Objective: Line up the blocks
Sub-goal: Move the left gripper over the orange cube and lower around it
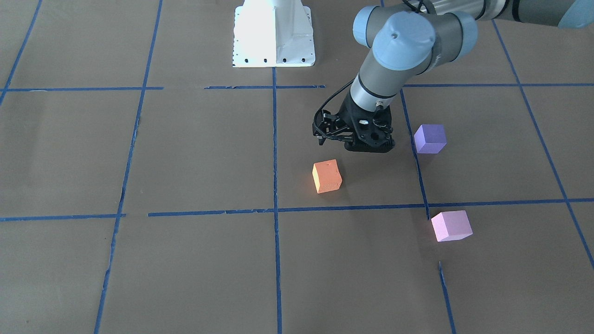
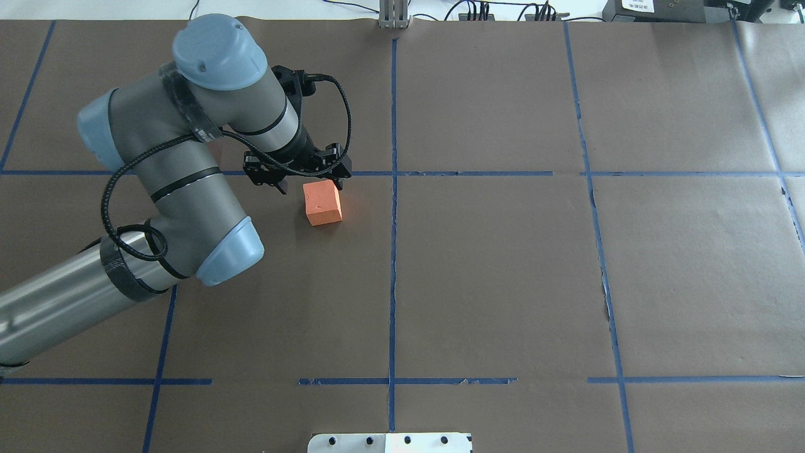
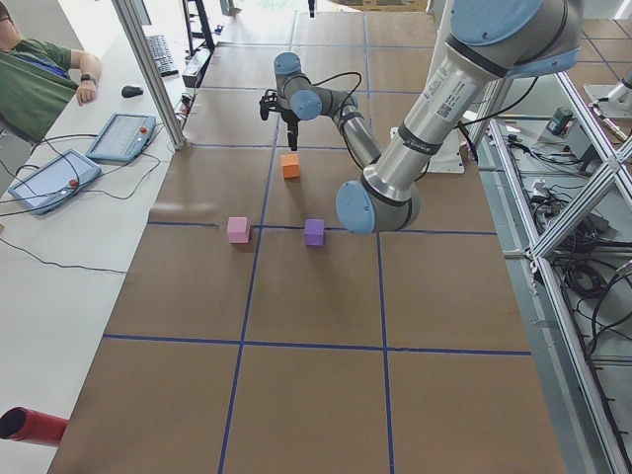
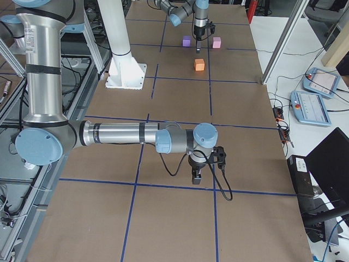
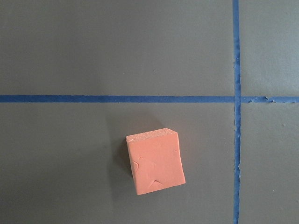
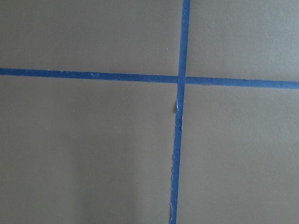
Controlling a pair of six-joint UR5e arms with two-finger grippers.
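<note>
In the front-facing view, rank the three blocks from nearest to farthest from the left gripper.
From the left gripper:
1. Orange block, just below it and slightly to the view's left.
2. Purple block, level with it on the view's right.
3. Pink block, well off at the view's lower right.

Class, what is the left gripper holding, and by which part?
Nothing. The left gripper is open near the orange block, which lies free.
</note>
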